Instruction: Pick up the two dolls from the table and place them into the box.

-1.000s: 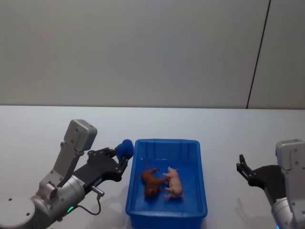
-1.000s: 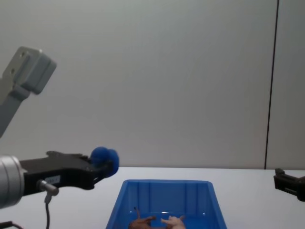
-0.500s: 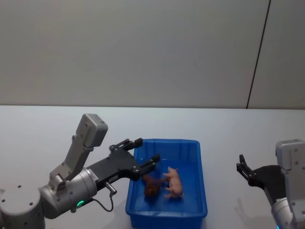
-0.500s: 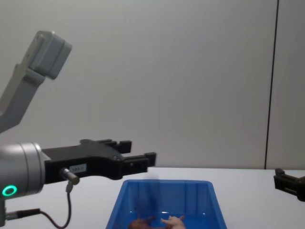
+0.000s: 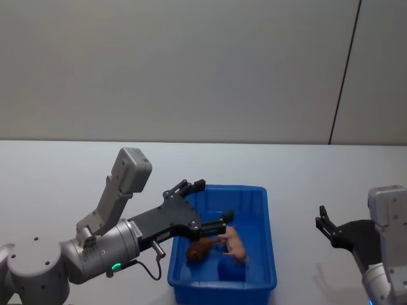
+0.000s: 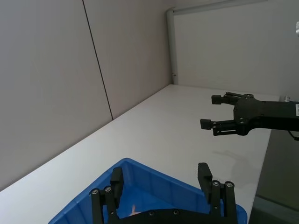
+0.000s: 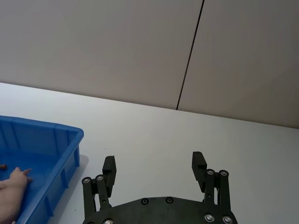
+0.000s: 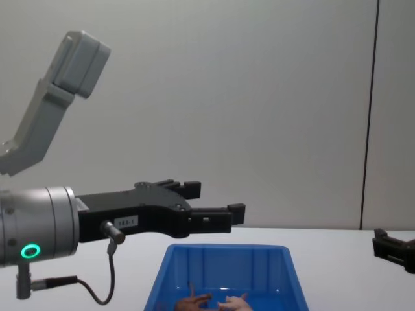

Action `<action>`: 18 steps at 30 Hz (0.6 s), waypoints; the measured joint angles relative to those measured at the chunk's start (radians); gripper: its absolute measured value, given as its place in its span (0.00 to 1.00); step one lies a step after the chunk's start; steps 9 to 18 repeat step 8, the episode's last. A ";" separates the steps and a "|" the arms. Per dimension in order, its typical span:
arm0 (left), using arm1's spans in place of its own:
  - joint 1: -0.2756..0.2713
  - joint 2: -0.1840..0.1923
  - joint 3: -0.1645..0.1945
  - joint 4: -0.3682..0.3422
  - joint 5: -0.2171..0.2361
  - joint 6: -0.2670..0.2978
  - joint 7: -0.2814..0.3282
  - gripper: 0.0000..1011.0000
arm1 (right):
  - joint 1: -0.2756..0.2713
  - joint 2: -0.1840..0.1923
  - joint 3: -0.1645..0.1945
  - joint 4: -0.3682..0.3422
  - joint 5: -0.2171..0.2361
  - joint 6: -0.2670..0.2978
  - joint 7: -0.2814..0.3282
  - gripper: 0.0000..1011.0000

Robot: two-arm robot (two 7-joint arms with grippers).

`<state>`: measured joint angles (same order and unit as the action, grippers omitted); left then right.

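The blue box stands on the white table in front of me. Both dolls lie inside it, touching: the reddish-brown one on the left and the pale pink one on the right. From the chest they peek above the lower edge as brown doll and pink doll. My left gripper hovers open above the box's left half, with nothing between its fingers; it juts in from the left as the left gripper. My right gripper stays open to the right of the box.
A darker blue round lump lies in the box's front part, below the pink doll. Bare white tabletop spreads left, right and behind the box. A grey wall with a dark vertical seam closes the back.
A second ago my left gripper was shut on a blue round thing beside the box. It opened, the thing dropped in, and the gripper moved rightward over the box. The right arm is still.
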<state>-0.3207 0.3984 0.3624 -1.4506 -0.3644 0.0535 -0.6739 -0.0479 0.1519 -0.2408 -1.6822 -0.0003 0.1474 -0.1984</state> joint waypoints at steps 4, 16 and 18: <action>-0.005 -0.003 0.001 0.005 -0.002 -0.004 -0.015 0.99 | 0.000 0.000 0.000 0.000 0.000 0.000 0.000 0.99; -0.009 -0.006 0.002 0.010 -0.004 -0.007 -0.026 0.99 | 0.000 0.000 0.000 0.000 0.000 0.000 0.000 0.99; -0.009 -0.006 0.002 0.010 -0.004 -0.007 -0.026 0.99 | 0.000 0.000 0.000 0.000 0.000 0.000 0.000 0.99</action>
